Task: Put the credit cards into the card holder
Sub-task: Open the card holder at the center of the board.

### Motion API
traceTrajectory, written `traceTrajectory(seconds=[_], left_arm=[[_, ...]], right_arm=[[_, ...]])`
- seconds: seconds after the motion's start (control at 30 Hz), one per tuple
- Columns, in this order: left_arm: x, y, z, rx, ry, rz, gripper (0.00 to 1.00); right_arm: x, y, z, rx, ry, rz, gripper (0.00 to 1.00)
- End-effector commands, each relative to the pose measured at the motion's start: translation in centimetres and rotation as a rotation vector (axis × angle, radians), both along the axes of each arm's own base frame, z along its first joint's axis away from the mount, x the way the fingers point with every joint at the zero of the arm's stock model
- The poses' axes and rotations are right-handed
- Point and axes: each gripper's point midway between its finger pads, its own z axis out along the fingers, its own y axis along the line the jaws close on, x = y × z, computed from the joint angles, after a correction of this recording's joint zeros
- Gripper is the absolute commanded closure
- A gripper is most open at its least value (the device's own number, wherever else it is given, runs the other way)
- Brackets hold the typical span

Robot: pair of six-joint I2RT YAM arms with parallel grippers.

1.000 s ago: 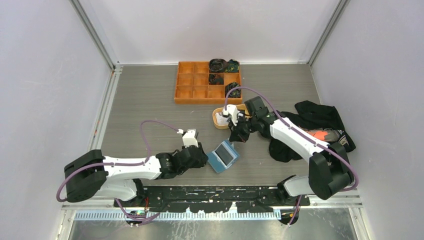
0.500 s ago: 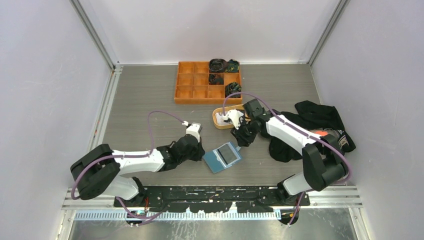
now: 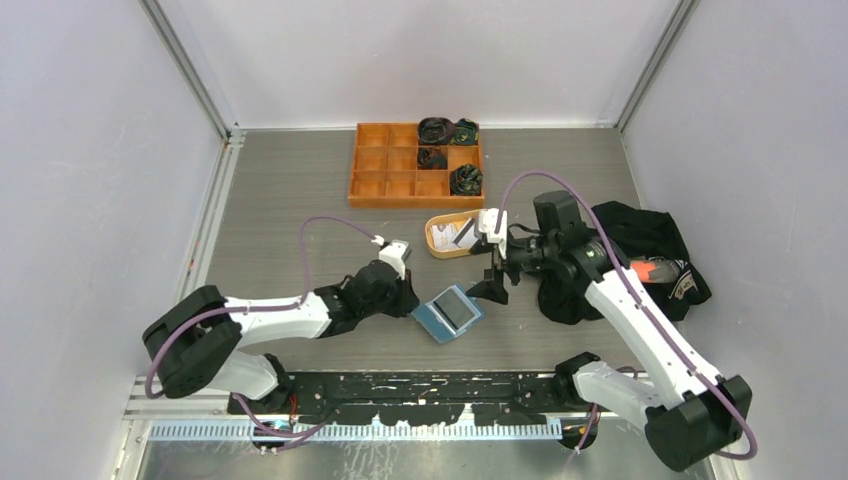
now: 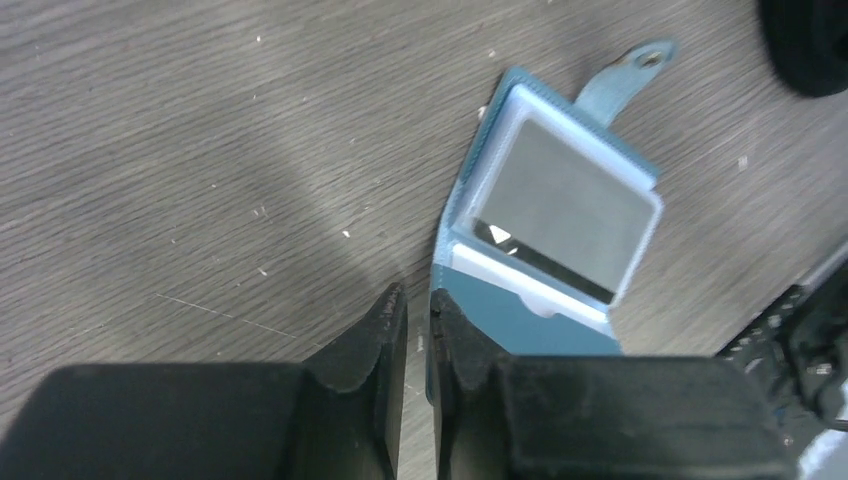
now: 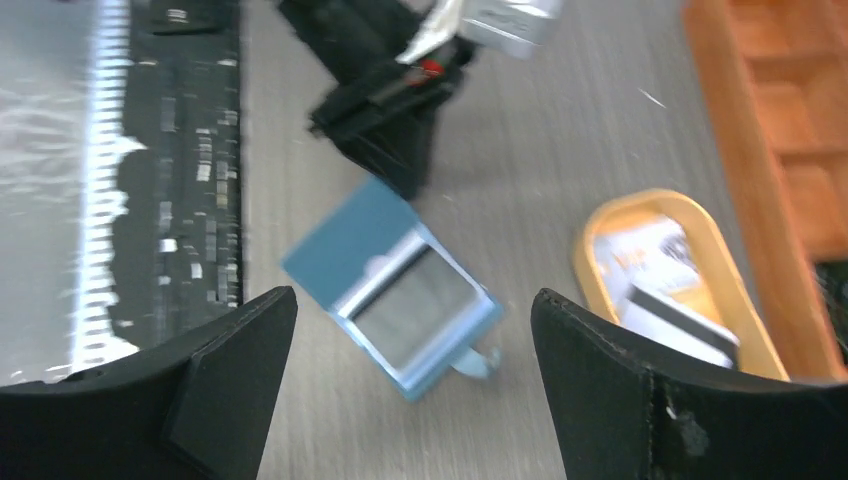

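One grey wood-grain table (image 3: 280,200) carries everything under inspection. Both arms reach inward over it: the left arm (image 3: 270,315) lies low toward the centre, and the right arm (image 3: 640,320) is raised and bent above the middle.

A heap of black cloth (image 3: 650,235) lies at the right side, partly under the right arm. An orange compartment tray (image 3: 370,185) stands at the far centre, with dark bundles (image 3: 437,130) in its right-hand cells. An oval tan dish (image 3: 429,236) sits just in front of the tray's right corner.

The card holder (image 3: 448,312) lies open and flat on the table near the front centre, between the two grippers and well short of the dish. Its blue cover faces up at one end; at the other end is a grey panel framed in white.

Left gripper (image 4: 418,305) – fingers drawn almost together with a thin slit between them, tips down at the holder's near-left edge. Whether the cover's edge is nipped cannot be told.

Right gripper (image 3: 497,283) – fingers spread wide with nothing between them, hanging above the table beside the holder's far-right corner.

The credit cards (image 5: 660,290) rest in the tan dish, one pale and printed, one white with a dark stripe. The snap tab (image 4: 625,75) sticks out from the holder's far edge, flat on the table.
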Motion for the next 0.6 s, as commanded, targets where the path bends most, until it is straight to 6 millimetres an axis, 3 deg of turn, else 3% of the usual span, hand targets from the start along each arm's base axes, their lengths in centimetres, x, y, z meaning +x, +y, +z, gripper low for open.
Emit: traceTrajectory(seconds=[0.0, 0.2, 0.37, 0.47, 0.57], left_arm=[[1.0, -0.7, 4.3, -0.121, -0.078, 0.022, 0.81], [0.5, 1.0, 7.8, -0.214, -0.142, 0.067, 0.56], [-0.7, 2.7, 12.4, -0.356, -0.218, 0.08, 0.24], [-1.6, 3.3, 14.0, -0.468, -0.229, 0.087, 0.02], [-2.3, 3.1, 16.1, -0.607, -0.232, 0.083, 0.0]], right_arm=[[-4.2, 2.1, 0.0, 0.088, 0.14, 0.28, 0.08], [-2.9, 0.9, -3.9, -0.05, 0.18, 0.204, 0.1], [-1.1, 0.1, -5.0, -0.137, 0.192, 0.114, 0.12], [-0.4, -0.3, -5.2, -0.162, 0.18, 0.073, 0.12], [0.0, -0.5, -5.0, -0.177, 0.17, 0.041, 0.12]])
